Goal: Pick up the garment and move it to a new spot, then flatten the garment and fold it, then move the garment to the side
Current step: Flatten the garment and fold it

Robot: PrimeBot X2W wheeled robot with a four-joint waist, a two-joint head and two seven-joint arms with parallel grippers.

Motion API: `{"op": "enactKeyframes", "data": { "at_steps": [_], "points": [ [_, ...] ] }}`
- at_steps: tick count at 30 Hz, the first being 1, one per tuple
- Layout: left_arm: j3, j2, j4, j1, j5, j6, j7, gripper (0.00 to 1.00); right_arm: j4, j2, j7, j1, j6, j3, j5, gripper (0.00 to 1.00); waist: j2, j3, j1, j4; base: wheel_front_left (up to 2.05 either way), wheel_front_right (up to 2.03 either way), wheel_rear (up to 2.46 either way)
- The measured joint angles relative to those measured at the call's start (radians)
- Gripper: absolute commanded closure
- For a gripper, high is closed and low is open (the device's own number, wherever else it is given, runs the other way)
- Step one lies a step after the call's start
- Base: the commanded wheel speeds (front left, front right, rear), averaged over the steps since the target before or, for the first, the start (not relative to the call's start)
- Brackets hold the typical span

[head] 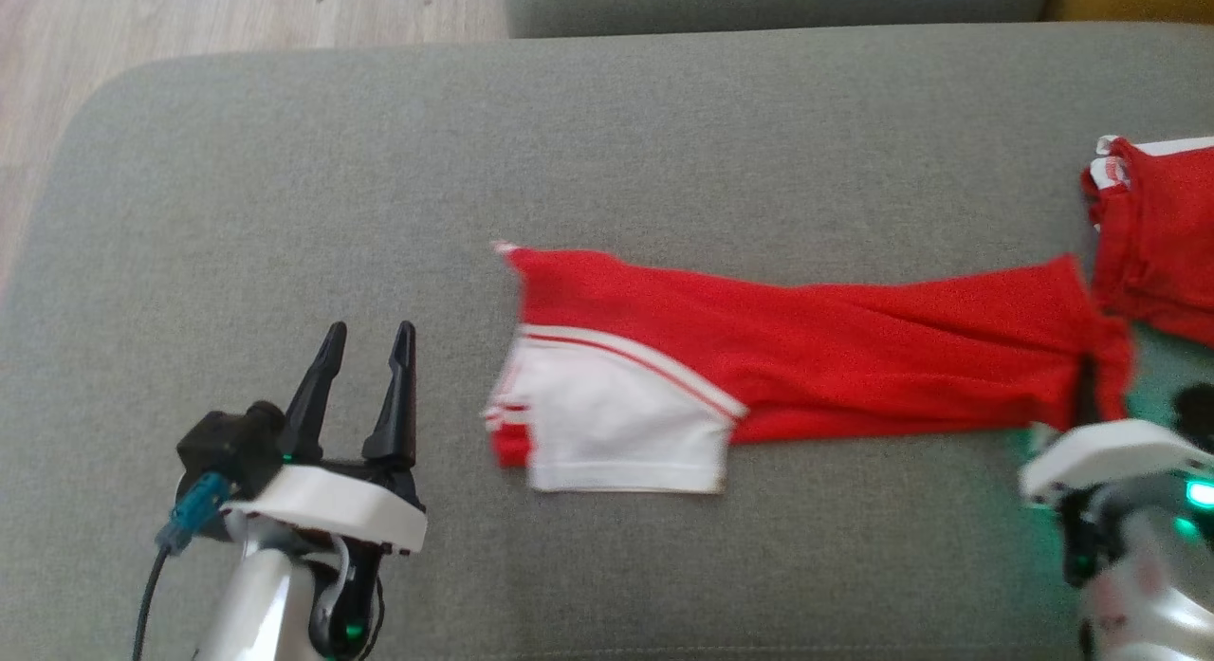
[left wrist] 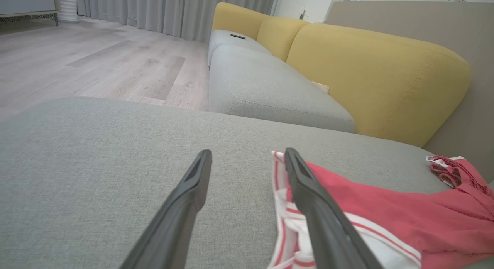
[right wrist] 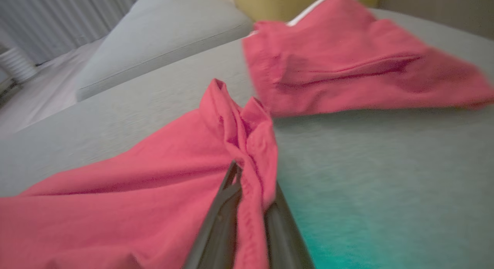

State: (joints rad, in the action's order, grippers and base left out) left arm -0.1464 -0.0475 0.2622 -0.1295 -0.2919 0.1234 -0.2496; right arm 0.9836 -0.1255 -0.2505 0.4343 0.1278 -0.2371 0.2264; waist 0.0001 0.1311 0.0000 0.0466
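Garment [head: 806,358]: red top with a white sleeve, lying mostly flat on the grey cushion [head: 379,168], about mid-cushion and reaching toward my right.
Long axis: runs straight left to right across me. The white sleeve end is on my left and the plain red end on my right.
Right gripper [right wrist: 251,184]: fingers pinched nearly together with a bunched ridge of the red end between them, so I'd say it's got hold of that end.
Left gripper [head: 370,331]: fingers spread wide, nothing in them, sitting just beside the sleeve end and pointing away from me. In the wrist view its right finger overlaps the sleeve edge, but I can't tell if it touches.
Nearer arm: each arm has its own end. Right is on the cloth, and left would need a short sideways reach to its right.
My guess at the step: folding the red end over with my right gripper alone.
Heads up: a second red piece [head: 1157,244] lies just beyond my right grip, close enough to snag.
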Motion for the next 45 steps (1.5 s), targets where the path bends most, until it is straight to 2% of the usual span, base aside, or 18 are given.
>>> {"op": "enactKeyframes", "data": {
  "at_steps": [2, 5, 11, 13, 15, 19, 27, 31, 36, 40, 45],
  "points": [
    [-0.002, 0.000, 0.000, 0.003, 0.000, 0.000, 0.000, 0.00, -0.030, -0.012, 0.000, -0.021, 0.000, -0.066, -0.036, 1.00, 0.0000, -0.008, 0.0001, -0.003, 0.00, 0.00, 0.00],
    [-0.003, 0.000, 0.000, 0.005, -0.001, 0.000, 0.000, 0.00, -0.058, 0.014, 0.000, -0.045, 0.000, -0.100, -0.079, 1.00, 0.0000, -0.022, 0.0000, -0.007, 0.00, 0.00, 0.00],
    [-0.012, 0.000, 0.003, 0.021, -0.002, 0.000, 0.000, 0.00, -0.126, 0.072, 0.004, -0.047, 0.000, -0.046, -0.071, 1.00, 0.0000, -0.055, 0.0000, -0.008, 0.00, 0.00, 0.00],
    [-0.016, 0.000, 0.003, 0.029, -0.012, 0.000, 0.000, 0.00, -0.142, 0.069, 0.019, -0.042, 0.000, 0.039, 0.025, 1.00, 0.0000, -0.062, -0.0001, -0.003, 0.00, 0.00, 0.00],
    [-0.021, 0.000, 0.002, 0.028, -0.012, 0.000, 0.000, 0.00, -0.167, 0.068, 0.040, -0.034, -0.001, 0.180, 0.174, 1.00, 0.0000, -0.069, 0.0000, 0.004, 0.00, 0.00, 0.00],
    [-0.030, 0.000, 0.002, 0.029, -0.012, 0.000, 0.000, 0.00, -0.253, 0.072, 0.049, -0.033, -0.001, 0.427, 0.371, 1.00, 0.0000, -0.077, -0.0001, 0.024, 0.00, 0.00, 0.00],
    [-0.042, 0.000, 0.004, 0.028, -0.012, 0.000, 0.000, 0.00, -0.269, 0.069, 0.049, -0.003, -0.001, 0.772, 0.659, 1.00, 0.0000, -0.076, 0.0000, 0.082, 0.00, 0.00, 0.00],
    [-0.053, 0.000, 0.008, 0.028, -0.017, -0.001, 0.000, 0.00, -0.238, 0.068, 0.033, 0.047, -0.001, 0.895, 0.784, 1.00, 0.0000, -0.078, 0.0000, 0.120, 0.00, 0.00, 0.00],
    [-0.068, 0.000, 0.011, 0.028, -0.028, -0.001, 0.000, 0.00, -0.179, 0.067, 0.020, 0.088, -0.001, 1.032, 1.000, 1.00, 0.0000, -0.071, -0.0001, 0.166, 0.00, 0.00, 0.00],
    [-0.081, 0.000, 0.015, 0.024, -0.034, -0.002, 0.000, 0.00, -0.117, 0.063, 0.009, 0.147, -0.001, 1.127, 1.111, 1.00, 0.0000, -0.057, 0.0000, 0.198, 0.00, 0.00, 0.00],
    [-0.097, 0.000, 0.024, 0.024, -0.038, -0.006, 0.000, 0.00, -0.096, 0.061, 0.002, 0.181, -0.001, 1.239, 1.246, 1.00, 0.0000, -0.050, 0.0000, 0.224, 0.00, 0.00, 0.00]
  ]
}}
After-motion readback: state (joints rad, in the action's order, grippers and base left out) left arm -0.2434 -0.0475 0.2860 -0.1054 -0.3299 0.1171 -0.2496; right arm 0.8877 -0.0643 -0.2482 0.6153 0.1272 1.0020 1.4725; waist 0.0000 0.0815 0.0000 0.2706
